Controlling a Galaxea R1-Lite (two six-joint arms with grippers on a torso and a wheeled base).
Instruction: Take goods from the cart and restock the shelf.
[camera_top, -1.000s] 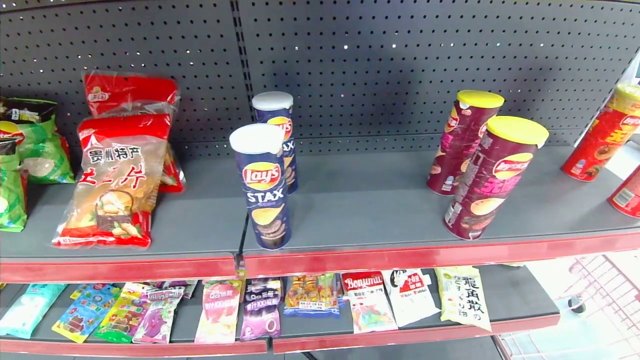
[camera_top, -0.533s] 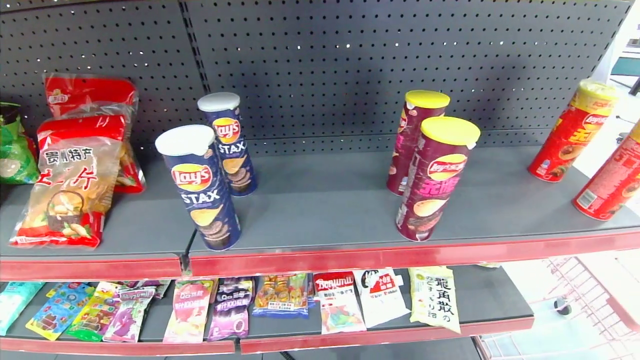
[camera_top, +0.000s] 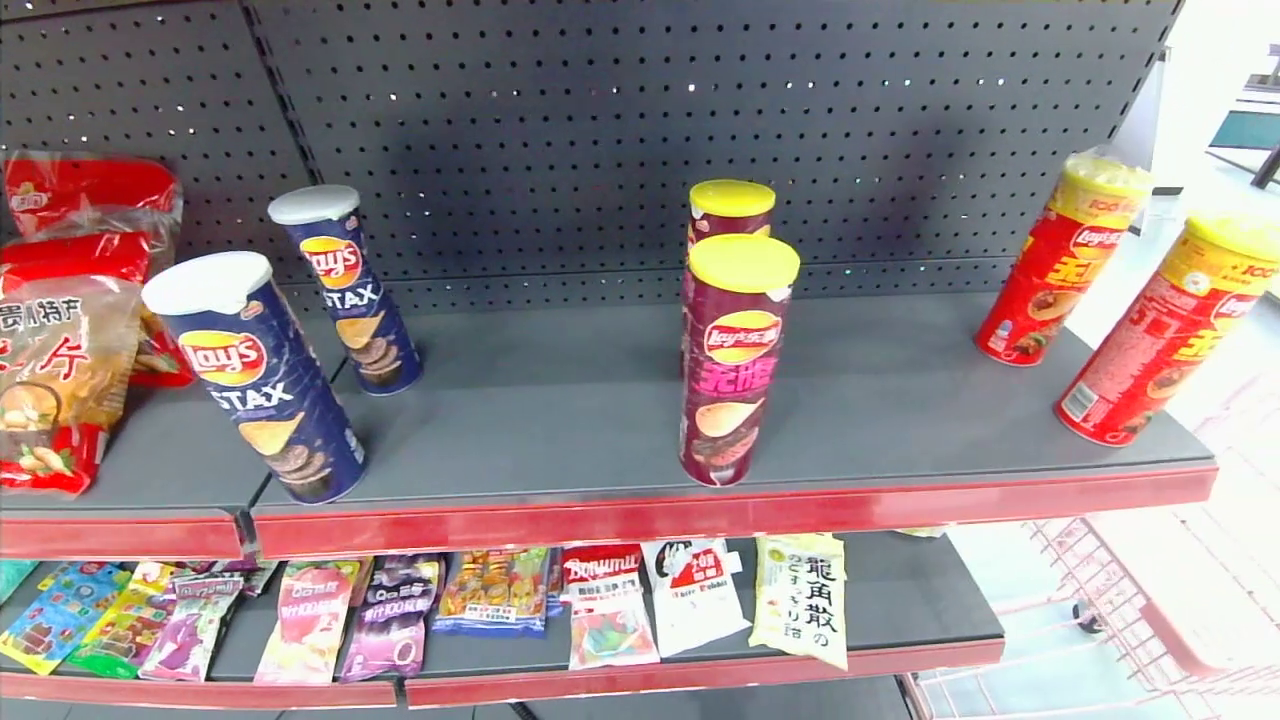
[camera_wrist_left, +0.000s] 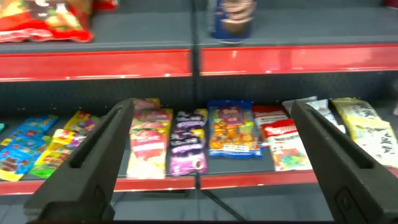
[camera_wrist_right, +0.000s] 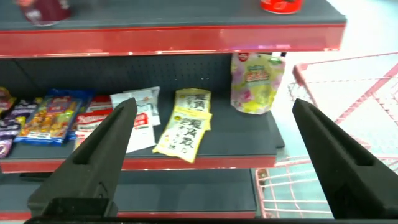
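The grey shelf (camera_top: 600, 400) with a red front lip carries two dark blue chip cans (camera_top: 255, 375), two purple cans with yellow lids (camera_top: 735, 360) and two red cans (camera_top: 1160, 330) at its right end. A pink wire cart (camera_top: 1120, 620) stands low at the right, past the shelf end, and also appears as the cart (camera_wrist_right: 348, 93) in the right wrist view. My left gripper (camera_wrist_left: 208, 155) is open with nothing in it, facing the lower shelf's candy bags (camera_wrist_left: 233, 127). My right gripper (camera_wrist_right: 211, 155) is open and empty, facing the lower shelf's right end, with a yellow-green bag (camera_wrist_right: 186, 124) in front.
Red snack bags (camera_top: 70, 330) lie at the upper shelf's left. The lower shelf (camera_top: 900, 590) holds a row of flat candy packets (camera_top: 500, 600). A pale pouch (camera_wrist_right: 256, 81) hangs near the shelf's right end. A perforated grey back panel (camera_top: 600, 120) rises behind.
The whole head picture has shifted left across the frames, so the camera has moved sideways to the right: the red cans and the cart show more fully. Nothing on the shelves has moved.
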